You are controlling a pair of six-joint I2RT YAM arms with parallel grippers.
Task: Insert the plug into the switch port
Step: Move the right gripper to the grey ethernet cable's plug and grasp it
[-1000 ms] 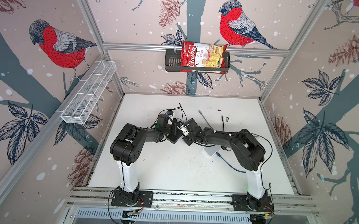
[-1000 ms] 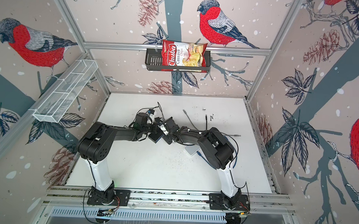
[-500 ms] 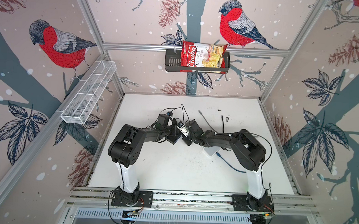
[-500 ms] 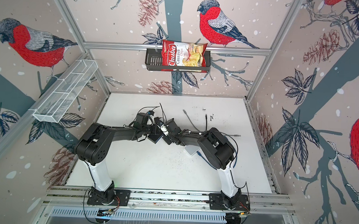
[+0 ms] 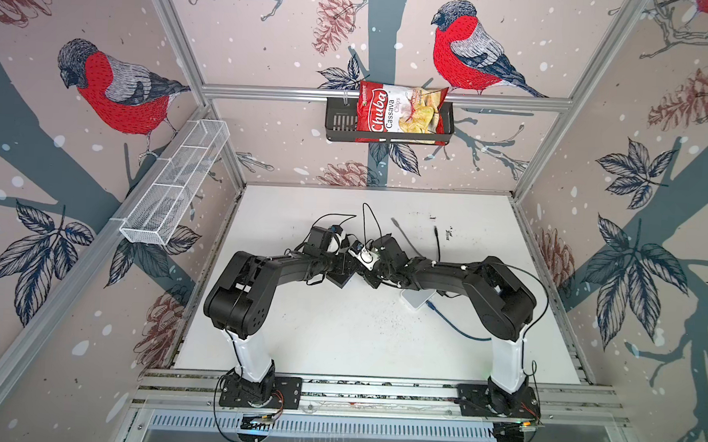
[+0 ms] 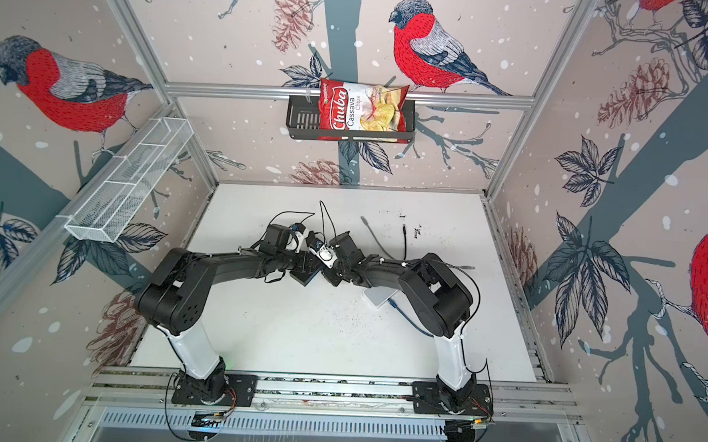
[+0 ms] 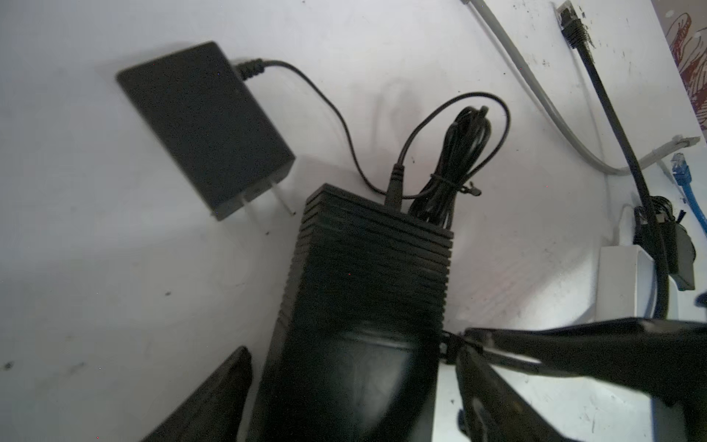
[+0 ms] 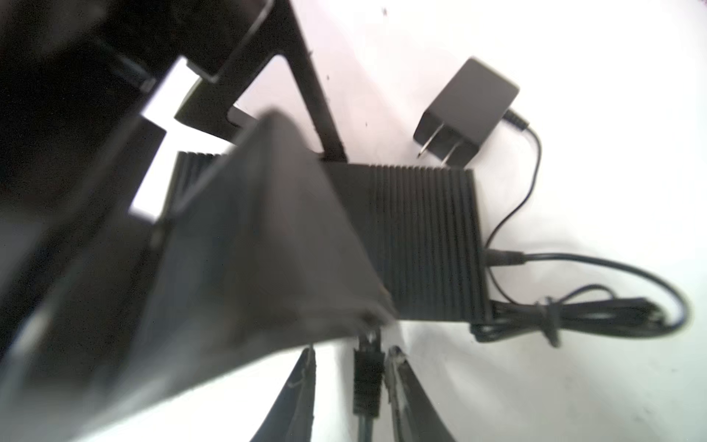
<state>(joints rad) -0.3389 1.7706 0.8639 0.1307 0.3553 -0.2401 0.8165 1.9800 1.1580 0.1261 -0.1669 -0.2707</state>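
Left claw (image 7: 352,348) wider; plug (image 8: 368,379) tip hidden.

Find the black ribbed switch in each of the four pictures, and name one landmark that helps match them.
Both top views: the switch shows only a dark corner mid-table, the rest hidden.
Left wrist: switch at centre, running to the lower edge.
Right wrist: switch centre-right, ribbed top showing.
Landmark: the white box beside it, in both top views and the left wrist view; not seen in the right wrist view.
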